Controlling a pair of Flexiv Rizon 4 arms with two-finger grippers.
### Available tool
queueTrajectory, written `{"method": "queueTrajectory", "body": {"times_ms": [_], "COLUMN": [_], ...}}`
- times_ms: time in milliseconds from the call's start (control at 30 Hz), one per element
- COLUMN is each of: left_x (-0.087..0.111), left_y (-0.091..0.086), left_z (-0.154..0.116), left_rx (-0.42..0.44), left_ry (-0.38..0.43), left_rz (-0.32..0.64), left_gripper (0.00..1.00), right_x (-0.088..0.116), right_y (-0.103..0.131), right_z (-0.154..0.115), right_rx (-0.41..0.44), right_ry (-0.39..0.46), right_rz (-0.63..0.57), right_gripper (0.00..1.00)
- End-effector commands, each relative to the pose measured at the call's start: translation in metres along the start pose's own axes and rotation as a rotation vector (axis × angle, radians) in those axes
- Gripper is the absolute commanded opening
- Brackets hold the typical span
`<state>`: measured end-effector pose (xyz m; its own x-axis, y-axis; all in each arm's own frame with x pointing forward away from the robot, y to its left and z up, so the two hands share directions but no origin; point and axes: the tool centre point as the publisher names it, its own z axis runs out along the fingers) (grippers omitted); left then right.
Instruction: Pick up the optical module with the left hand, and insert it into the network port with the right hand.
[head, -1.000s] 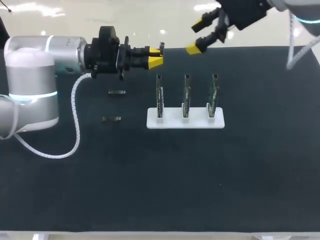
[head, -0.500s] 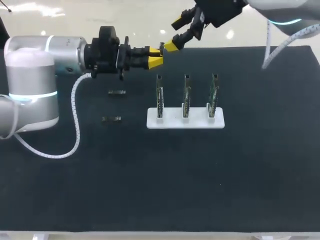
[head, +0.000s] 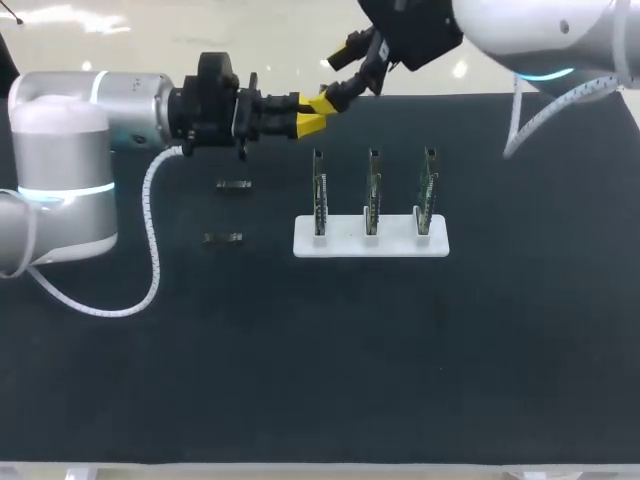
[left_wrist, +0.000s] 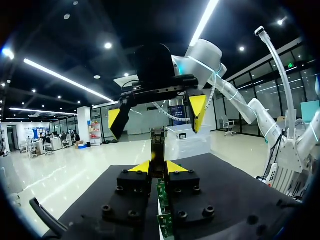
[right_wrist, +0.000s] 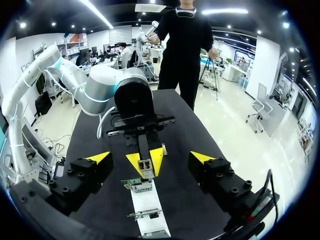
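left hand (left_wrist: 154, 167) grips optical module (left_wrist: 158, 145) | long axis points toward right hand (right_wrist: 151, 156) | right hand spread wide

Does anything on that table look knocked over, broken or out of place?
Nothing stands out. The three boards stand upright in the white stand, two spare modules lie flat on the mat, and the left gripper holds an optical module beside the open right gripper.
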<state>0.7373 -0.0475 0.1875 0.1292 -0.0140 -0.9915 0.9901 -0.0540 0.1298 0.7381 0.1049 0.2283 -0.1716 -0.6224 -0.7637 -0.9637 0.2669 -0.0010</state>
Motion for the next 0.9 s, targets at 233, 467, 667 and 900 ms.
{"method": "queueTrajectory", "body": {"times_ms": [233, 467, 667, 900], "left_x": [0.0005, 0.0005, 0.0005, 0.0005], "left_y": [0.0001, 0.0001, 0.0001, 0.0001], "left_z": [-0.0002, -0.0002, -0.0002, -0.0002], "left_rx": [-0.001, -0.001, -0.001, -0.001], "left_ry": [-0.002, -0.002, -0.002, -0.002], "left_rz": [0.002, 0.002, 0.002, 0.002], "left_gripper": [0.0, 0.0, 0.0, 0.0], "right_x": [0.0026, 0.002, 0.0009, 0.0003], "right_y": [0.0087, 0.0072, 0.0064, 0.0065], "right_z": [0.0021, 0.0022, 0.0033, 0.0051], "right_rx": [0.002, -0.001, -0.008, -0.013], "right_ry": [-0.008, 0.0, 0.0, -0.002], "right_rz": [-0.007, -0.02, -0.027, -0.03], "right_gripper": [0.96, 0.59, 0.46, 0.32]}}
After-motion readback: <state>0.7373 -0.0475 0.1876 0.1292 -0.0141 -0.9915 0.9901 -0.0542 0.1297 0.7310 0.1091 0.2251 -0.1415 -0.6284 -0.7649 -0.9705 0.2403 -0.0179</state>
